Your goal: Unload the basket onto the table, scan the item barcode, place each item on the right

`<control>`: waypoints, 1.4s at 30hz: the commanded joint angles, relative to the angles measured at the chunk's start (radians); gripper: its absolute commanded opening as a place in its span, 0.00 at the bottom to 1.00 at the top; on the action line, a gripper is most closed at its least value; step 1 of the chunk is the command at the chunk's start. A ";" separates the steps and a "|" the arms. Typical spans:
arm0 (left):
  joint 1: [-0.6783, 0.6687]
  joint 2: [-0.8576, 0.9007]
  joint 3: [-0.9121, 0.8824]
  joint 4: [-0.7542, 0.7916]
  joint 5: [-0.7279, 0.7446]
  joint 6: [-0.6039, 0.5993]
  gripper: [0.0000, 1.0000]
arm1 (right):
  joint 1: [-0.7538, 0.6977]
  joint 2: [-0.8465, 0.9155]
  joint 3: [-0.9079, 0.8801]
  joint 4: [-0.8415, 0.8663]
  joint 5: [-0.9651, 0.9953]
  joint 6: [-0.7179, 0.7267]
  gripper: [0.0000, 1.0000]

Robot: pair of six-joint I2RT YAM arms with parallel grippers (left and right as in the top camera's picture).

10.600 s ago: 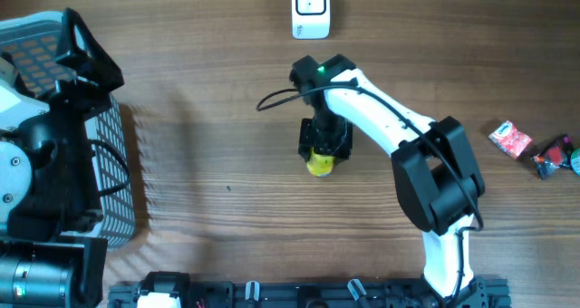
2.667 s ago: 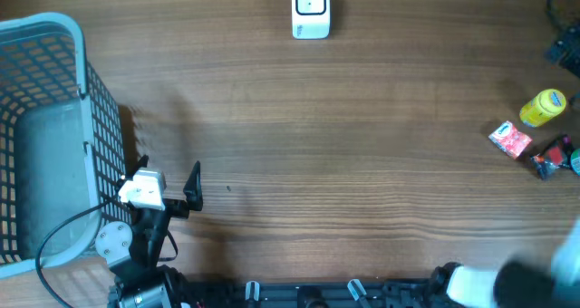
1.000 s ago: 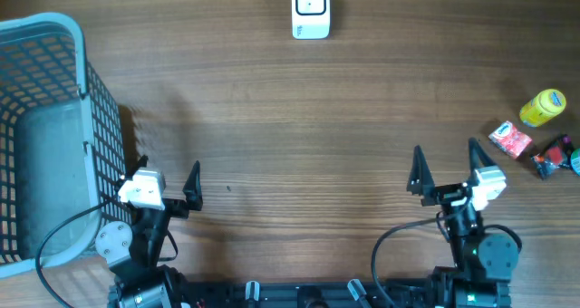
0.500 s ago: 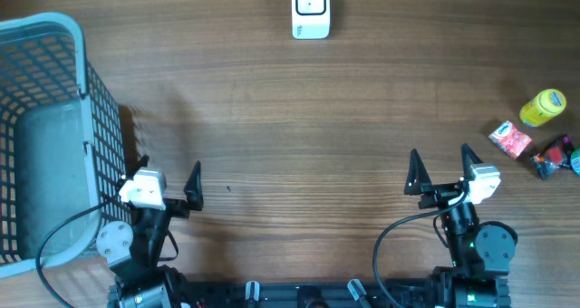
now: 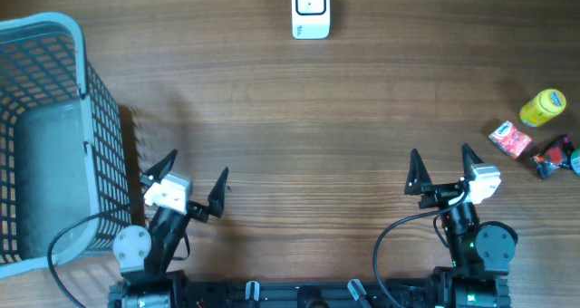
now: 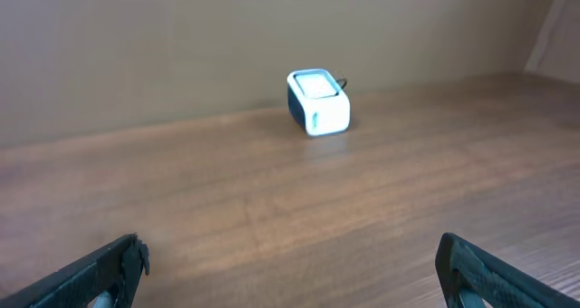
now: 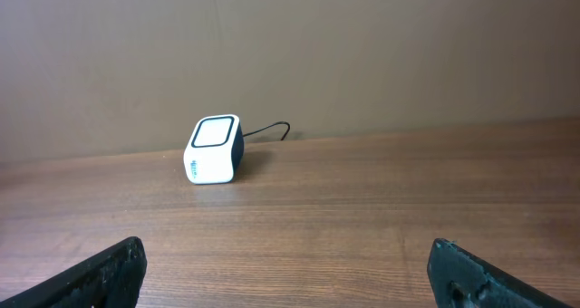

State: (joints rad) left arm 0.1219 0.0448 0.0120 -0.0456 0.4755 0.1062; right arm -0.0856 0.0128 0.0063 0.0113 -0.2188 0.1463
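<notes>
The white barcode scanner (image 5: 310, 9) stands at the table's far edge, centre; it shows in the left wrist view (image 6: 318, 101) and the right wrist view (image 7: 214, 149). Three items lie at the far right: a yellow bottle (image 5: 544, 107), a red packet (image 5: 510, 139) and a dark wrapped item (image 5: 553, 156). My left gripper (image 5: 195, 166) is at the near left, open and empty (image 6: 290, 254). At the near right, my right gripper (image 5: 441, 152) is open and empty too (image 7: 285, 254), well short of the items.
A light blue wire basket (image 5: 41, 22) fills the left end of the table, just left of the left gripper. Bare wood lies between both grippers and the scanner. A cable runs from the scanner's back.
My left gripper has shifted right, away from the basket, and turned. The right gripper moved right, then held still. The left stayed open; the right opened.
</notes>
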 commanded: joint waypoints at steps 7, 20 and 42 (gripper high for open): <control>-0.087 -0.042 -0.006 -0.027 -0.386 -0.436 1.00 | 0.004 -0.008 -0.001 0.004 0.018 0.013 1.00; -0.085 -0.041 -0.006 -0.023 -0.358 -0.330 1.00 | 0.004 -0.008 -0.001 0.004 0.018 0.013 1.00; -0.085 -0.037 -0.006 -0.022 -0.358 -0.330 1.00 | 0.004 -0.008 -0.001 0.003 0.018 0.013 1.00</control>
State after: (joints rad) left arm 0.0391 0.0139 0.0120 -0.0666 0.1165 -0.2447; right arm -0.0856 0.0128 0.0063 0.0113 -0.2157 0.1463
